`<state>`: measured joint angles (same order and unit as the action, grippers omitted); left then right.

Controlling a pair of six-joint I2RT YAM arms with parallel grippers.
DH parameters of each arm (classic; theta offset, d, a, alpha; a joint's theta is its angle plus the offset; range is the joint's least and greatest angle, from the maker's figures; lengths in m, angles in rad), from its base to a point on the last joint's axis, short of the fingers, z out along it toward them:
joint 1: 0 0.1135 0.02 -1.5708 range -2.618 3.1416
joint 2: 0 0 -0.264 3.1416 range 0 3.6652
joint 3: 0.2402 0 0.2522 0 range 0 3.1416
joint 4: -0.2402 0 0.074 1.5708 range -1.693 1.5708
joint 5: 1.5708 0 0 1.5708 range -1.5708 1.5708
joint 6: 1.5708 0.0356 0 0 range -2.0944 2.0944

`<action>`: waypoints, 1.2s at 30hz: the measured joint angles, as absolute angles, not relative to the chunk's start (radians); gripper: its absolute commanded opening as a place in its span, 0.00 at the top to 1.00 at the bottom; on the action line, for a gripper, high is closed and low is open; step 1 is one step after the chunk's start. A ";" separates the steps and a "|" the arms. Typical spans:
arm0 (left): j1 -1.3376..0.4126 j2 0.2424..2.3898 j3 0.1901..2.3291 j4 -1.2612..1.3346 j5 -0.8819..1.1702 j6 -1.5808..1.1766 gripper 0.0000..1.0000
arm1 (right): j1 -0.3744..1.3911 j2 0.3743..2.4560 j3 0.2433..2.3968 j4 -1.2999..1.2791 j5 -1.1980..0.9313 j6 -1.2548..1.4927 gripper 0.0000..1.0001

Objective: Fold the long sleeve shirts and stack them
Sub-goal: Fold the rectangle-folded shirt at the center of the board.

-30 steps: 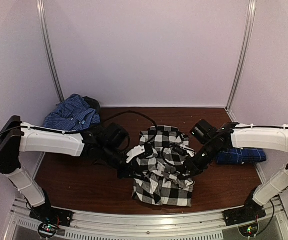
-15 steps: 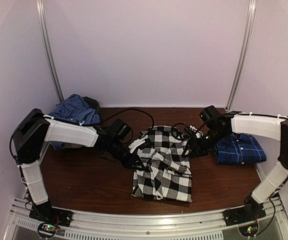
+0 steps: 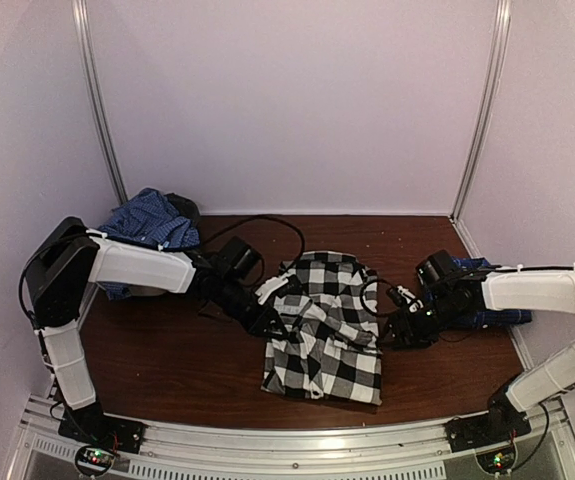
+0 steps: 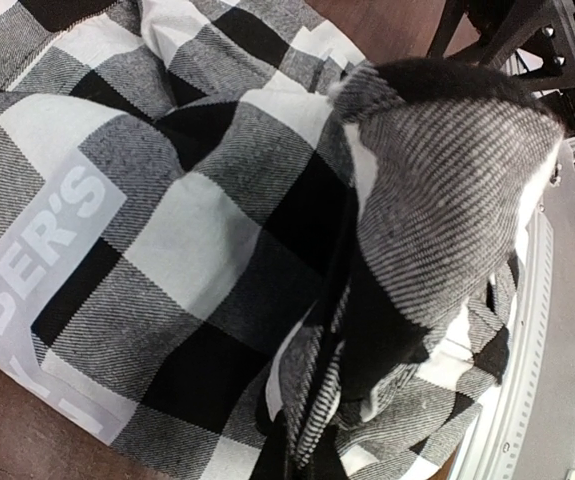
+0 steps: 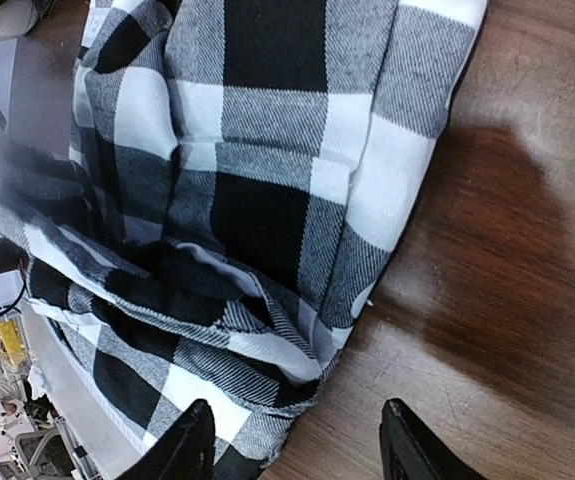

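The black-and-white check shirt [image 3: 325, 335] lies rumpled and partly folded at the table's middle. My left gripper [image 3: 279, 326] is at its left side, shut on a raised fold of the check cloth [image 4: 407, 200]; its fingertips are buried in the cloth. My right gripper [image 3: 394, 333] is low at the shirt's right edge, open and holding nothing. In the right wrist view its black fingertips [image 5: 195, 440] straddle the shirt's corner [image 5: 307, 360] and bare wood. A folded royal blue shirt [image 3: 507, 318] lies at the right, partly behind my right arm.
A crumpled blue plaid shirt [image 3: 147, 225] lies at the back left with a black cloth [image 3: 183, 207] beside it. Purple walls enclose the wooden table [image 3: 167, 365]. A metal rail [image 3: 297, 450] runs along the near edge. A black cable [image 3: 267, 225] loops behind the check shirt.
My right gripper let go of the check shirt, then swung toward the near side and came down beside its right edge. My left gripper stayed at the shirt's left side, still holding the fold.
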<state>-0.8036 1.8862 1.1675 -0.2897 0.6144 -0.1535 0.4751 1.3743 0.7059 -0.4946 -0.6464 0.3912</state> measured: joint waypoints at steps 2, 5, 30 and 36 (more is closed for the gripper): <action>-0.804 1.886 1.168 -0.290 0.615 -0.156 1.00 | 0.488 1.367 0.673 -0.461 -0.653 0.415 0.44; -0.804 1.886 1.168 -0.290 0.616 -0.157 1.00 | 0.510 1.367 0.637 -0.404 -0.662 0.445 0.45; -0.804 1.886 1.168 -0.312 0.607 -0.160 1.00 | 0.557 1.403 0.598 -0.244 -0.699 0.500 1.00; -0.804 1.880 1.168 -0.316 0.608 -0.159 1.00 | 0.557 1.390 0.624 -0.282 -0.683 0.487 1.00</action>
<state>-0.8036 1.8797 1.1675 -0.3161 0.6083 -0.1593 0.5571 1.3899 0.6239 -0.2825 -0.6834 0.4870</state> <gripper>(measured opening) 0.021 0.015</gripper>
